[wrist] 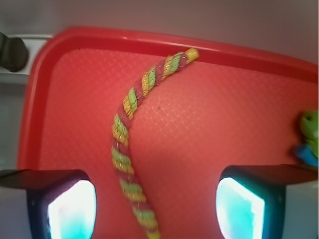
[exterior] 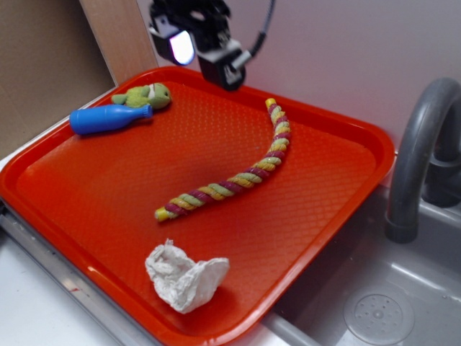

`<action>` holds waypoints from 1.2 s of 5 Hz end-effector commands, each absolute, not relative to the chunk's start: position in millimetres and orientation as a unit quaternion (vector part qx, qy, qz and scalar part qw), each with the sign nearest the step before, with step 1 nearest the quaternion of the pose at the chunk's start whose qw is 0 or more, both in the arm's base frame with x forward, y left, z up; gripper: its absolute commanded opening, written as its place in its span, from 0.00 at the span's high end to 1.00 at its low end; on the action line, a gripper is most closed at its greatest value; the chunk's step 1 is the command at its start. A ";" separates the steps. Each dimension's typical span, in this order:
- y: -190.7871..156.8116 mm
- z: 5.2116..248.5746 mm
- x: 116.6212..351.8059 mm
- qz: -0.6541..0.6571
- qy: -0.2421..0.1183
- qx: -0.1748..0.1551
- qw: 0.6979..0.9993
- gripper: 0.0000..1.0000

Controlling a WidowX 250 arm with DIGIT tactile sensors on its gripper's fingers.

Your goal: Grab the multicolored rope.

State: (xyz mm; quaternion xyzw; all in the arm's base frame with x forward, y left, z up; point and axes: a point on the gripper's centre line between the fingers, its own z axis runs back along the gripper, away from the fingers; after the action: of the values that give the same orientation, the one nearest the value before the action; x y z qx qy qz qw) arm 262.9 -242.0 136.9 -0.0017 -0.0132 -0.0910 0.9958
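The multicolored rope [exterior: 234, 182] lies in a gentle curve across the middle of the red tray [exterior: 94, 194], its twisted yellow, maroon and pale green strands running from near the back rim toward the front. In the wrist view the rope [wrist: 128, 154] passes between the two fingers, well below them. My gripper [exterior: 205, 50] hangs open high above the tray's back edge, up and left of the rope's far end. The gripper [wrist: 155, 209] holds nothing; its glowing pads [wrist: 72, 211] stand wide apart.
A blue bottle [exterior: 109, 118] and a small green plush toy [exterior: 144, 94] lie at the tray's back left. A crumpled white paper wad [exterior: 186, 277] sits near the front rim. A grey faucet [exterior: 418, 155] and sink [exterior: 378, 313] stand to the right.
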 end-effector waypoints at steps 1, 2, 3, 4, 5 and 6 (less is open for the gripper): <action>-267.5 69.9 242.3 -0.137 0.029 -0.022 0.990 0.00; -267.1 44.3 234.9 -0.137 0.058 -0.013 0.989 0.00; -277.1 31.1 230.4 -0.161 0.053 -0.006 0.985 0.00; -281.8 27.4 226.6 -0.177 0.052 -0.015 0.983 1.00; -274.6 32.1 227.0 -0.162 0.046 -0.014 0.986 1.00; -257.5 51.5 229.3 -0.141 0.048 -0.010 0.989 1.00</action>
State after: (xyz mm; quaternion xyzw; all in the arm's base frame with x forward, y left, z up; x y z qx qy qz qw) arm 229.7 -253.9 33.7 0.0096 0.0739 -0.1439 0.9868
